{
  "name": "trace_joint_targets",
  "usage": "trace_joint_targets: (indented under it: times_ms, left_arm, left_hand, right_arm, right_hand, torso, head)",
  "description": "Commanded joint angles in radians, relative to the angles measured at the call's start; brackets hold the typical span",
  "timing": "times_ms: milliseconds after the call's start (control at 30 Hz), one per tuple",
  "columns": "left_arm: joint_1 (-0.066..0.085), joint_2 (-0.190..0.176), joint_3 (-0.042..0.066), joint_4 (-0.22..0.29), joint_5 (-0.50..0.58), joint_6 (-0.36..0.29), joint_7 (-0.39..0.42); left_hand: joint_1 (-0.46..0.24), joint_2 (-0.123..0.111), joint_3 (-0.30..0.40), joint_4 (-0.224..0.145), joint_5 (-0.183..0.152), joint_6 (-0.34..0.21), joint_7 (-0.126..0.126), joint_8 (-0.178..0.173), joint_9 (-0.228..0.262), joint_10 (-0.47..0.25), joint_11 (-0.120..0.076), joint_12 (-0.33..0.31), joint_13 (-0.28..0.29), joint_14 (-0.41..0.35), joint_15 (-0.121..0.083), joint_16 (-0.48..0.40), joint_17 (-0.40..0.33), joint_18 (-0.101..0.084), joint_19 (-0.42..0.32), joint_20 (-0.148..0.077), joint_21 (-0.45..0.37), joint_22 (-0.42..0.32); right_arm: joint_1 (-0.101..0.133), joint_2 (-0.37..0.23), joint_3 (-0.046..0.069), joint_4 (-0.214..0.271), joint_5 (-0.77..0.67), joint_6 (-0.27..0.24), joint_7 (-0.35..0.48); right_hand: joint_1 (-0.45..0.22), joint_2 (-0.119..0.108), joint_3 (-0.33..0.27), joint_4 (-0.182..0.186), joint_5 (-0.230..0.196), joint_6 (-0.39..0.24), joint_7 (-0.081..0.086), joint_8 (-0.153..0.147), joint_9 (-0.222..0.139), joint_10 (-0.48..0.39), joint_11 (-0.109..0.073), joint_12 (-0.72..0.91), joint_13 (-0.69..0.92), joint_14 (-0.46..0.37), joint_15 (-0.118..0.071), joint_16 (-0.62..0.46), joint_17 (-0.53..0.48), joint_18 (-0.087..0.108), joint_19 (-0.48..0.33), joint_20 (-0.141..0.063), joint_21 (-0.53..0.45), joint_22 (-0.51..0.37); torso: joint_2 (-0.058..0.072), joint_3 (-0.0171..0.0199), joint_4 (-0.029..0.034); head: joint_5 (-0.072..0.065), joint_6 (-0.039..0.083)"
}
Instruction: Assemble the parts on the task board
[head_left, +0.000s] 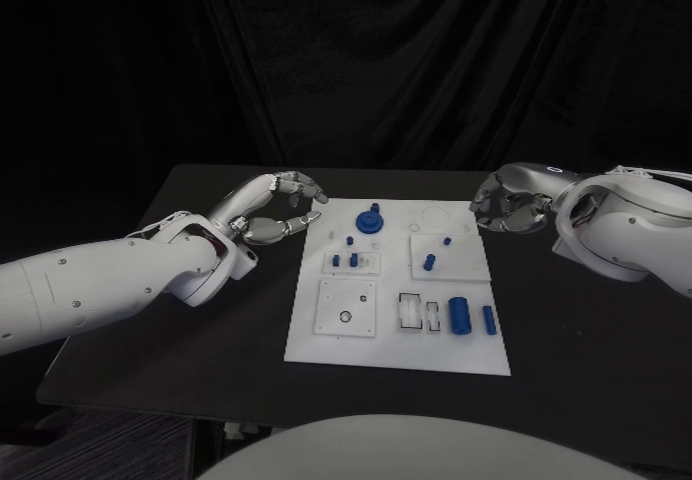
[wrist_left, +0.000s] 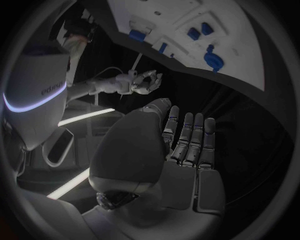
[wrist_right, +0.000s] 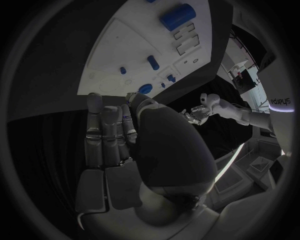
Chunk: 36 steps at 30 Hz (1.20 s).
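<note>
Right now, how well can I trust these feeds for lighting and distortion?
Head view: dim room, but the white task board and blue parts read clearly against the black table. Left wrist view: fisheye bends the board's edge; the left robot hand sits dark in shadow. Right wrist view: same curvature, with the right robot hand dark too.

This looks like a robotics lab set up for testing: a black table (head_left: 577, 350) stands before black curtains (head_left: 433, 80), bearing a white task board (head_left: 325, 345) with small blue parts (head_left: 459, 314), while pale strip lights (wrist_left: 84, 116) glow in the room behind.
</note>
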<state>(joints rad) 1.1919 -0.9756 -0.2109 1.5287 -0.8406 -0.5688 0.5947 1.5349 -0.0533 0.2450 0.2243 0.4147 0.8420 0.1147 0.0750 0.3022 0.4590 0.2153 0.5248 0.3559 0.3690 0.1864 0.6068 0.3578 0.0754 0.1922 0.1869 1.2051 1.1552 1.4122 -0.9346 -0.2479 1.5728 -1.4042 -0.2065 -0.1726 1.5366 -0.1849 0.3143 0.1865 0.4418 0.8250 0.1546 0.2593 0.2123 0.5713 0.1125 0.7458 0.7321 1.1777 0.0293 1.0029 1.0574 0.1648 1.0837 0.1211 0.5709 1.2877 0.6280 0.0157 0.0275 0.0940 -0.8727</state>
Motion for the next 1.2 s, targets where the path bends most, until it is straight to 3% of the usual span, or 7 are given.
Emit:
trace_joint_targets:
  times_ms: [33, 267, 467, 700, 1000, 1133, 1200]
  left_arm:
    - [0.002, -0.020, 0.000, 0.043, 0.508, 0.230, 0.233]
    - [-0.005, -0.058, -0.001, 0.110, 0.741, 0.393, 0.268]
    - [-0.015, -0.075, -0.001, 0.157, 0.794, 0.480, 0.280]
    - [-0.019, -0.083, -0.001, 0.183, 0.805, 0.514, 0.292]
    - [-0.022, -0.080, -0.001, 0.181, 0.788, 0.527, 0.297]
    - [-0.023, -0.076, -0.001, 0.177, 0.769, 0.528, 0.297]
    - [-0.023, -0.074, -0.001, 0.174, 0.765, 0.526, 0.296]
  left_hand:
    - [0.011, 0.030, -0.012, -0.014, 0.023, -0.026, 0.004, -0.001, -0.004, -0.066, 0.022, 0.017, -0.016, -0.061, 0.021, -0.012, -0.033, -0.007, -0.029, 0.019, -0.049, -0.030]
    - [0.002, 0.071, -0.041, -0.026, 0.092, -0.116, 0.019, -0.007, -0.031, -0.204, 0.047, 0.052, -0.072, -0.136, 0.056, -0.028, -0.121, -0.001, -0.078, 0.060, -0.208, -0.136]
    - [-0.029, 0.091, -0.092, -0.047, 0.114, -0.260, 0.029, -0.015, -0.125, -0.283, -0.014, -0.017, -0.203, -0.238, 0.042, -0.207, -0.266, 0.024, -0.125, 0.075, -0.424, -0.284]
    - [-0.038, 0.107, -0.143, -0.084, 0.143, -0.317, 0.024, -0.019, -0.172, -0.320, -0.054, -0.088, -0.285, -0.312, 0.000, -0.348, -0.323, 0.067, -0.192, 0.076, -0.605, -0.413]
    - [-0.049, 0.108, -0.177, -0.107, 0.168, -0.329, 0.021, -0.020, -0.187, -0.326, -0.056, -0.098, -0.305, -0.327, -0.010, -0.383, -0.327, 0.085, -0.211, 0.081, -0.728, -0.535]
    - [-0.054, 0.118, -0.207, -0.154, 0.175, -0.323, 0.029, -0.018, -0.198, -0.329, -0.068, -0.109, -0.307, -0.335, -0.030, -0.413, -0.329, 0.077, -0.230, 0.052, -1.053, -0.923]
    - [-0.062, 0.125, -0.222, -0.172, 0.179, -0.317, 0.030, -0.017, -0.201, -0.332, -0.077, -0.121, -0.308, -0.339, -0.036, -0.432, -0.331, 0.073, -0.220, 0.040, -1.084, -0.960]
  right_arm:
    - [-0.014, 0.004, 0.000, 0.000, -0.120, -0.004, -0.062]
    - [-0.055, 0.008, 0.000, -0.006, -0.178, -0.025, -0.066]
    - [-0.085, 0.016, 0.000, -0.020, -0.192, -0.055, -0.060]
    - [-0.110, 0.034, 0.000, -0.039, -0.195, -0.096, -0.030]
    - [-0.126, 0.050, 0.000, -0.062, -0.196, -0.125, -0.001]
    - [-0.129, 0.055, 0.000, -0.073, -0.196, -0.126, 0.003]
    - [-0.130, 0.056, 0.000, -0.075, -0.196, -0.125, 0.002]
  right_hand:
    - [-0.002, -0.007, -0.006, -0.018, 0.017, -0.046, -0.005, 0.010, 0.011, -0.068, 0.011, -0.012, -0.011, -0.020, 0.005, 0.008, -0.013, 0.012, -0.014, 0.007, 0.002, 0.021]
    - [0.002, -0.014, -0.025, -0.049, 0.032, -0.123, -0.026, 0.040, 0.033, -0.162, 0.018, -0.012, -0.035, -0.040, 0.002, 0.022, -0.040, 0.015, -0.025, 0.011, 0.013, 0.044]
    - [0.016, -0.015, -0.030, -0.055, -0.015, -0.189, -0.034, 0.060, 0.039, -0.219, 0.030, 0.004, -0.056, -0.076, 0.013, 0.021, -0.082, 0.014, -0.040, 0.022, 0.017, 0.045]
    - [0.011, -0.016, -0.016, -0.040, -0.041, -0.189, -0.030, 0.093, 0.048, -0.204, 0.029, 0.017, -0.086, -0.039, 0.012, 0.067, -0.074, 0.013, -0.015, 0.024, 0.047, 0.048]
    - [-0.009, -0.015, 0.038, -0.024, -0.008, -0.136, -0.016, 0.145, 0.053, -0.087, 0.018, 0.030, -0.162, 0.016, 0.010, 0.125, -0.068, 0.000, 0.055, 0.021, 0.137, 0.066]
    - [-0.013, -0.021, 0.071, -0.029, 0.028, -0.095, -0.012, 0.164, 0.054, -0.053, 0.016, 0.019, -0.197, 0.020, 0.010, 0.132, -0.078, -0.002, 0.062, 0.020, 0.148, 0.069]
    - [-0.018, -0.026, 0.094, -0.034, 0.057, -0.066, -0.011, 0.170, 0.055, -0.019, 0.013, 0.014, -0.220, 0.031, 0.009, 0.145, -0.077, -0.005, 0.074, 0.019, 0.174, 0.074]
  torso:
    - [0.007, -0.0086, 0.0118]
    - [0.025, -0.0279, 0.0421]
    - [0.045, -0.0443, 0.0727]
    - [0.061, -0.0606, 0.0808]
    - [0.066, -0.0671, 0.0825]
    - [0.065, -0.0677, 0.0824]
    - [0.064, -0.0680, 0.0820]
  head:
    - [-0.008, 0.000]
    - [-0.051, 0.000]
    - [-0.092, 0.000]
    - [-0.114, 0.000]
    - [-0.118, 0.000]
    - [-0.117, 0.000]
    - [-0.115, 0.000]
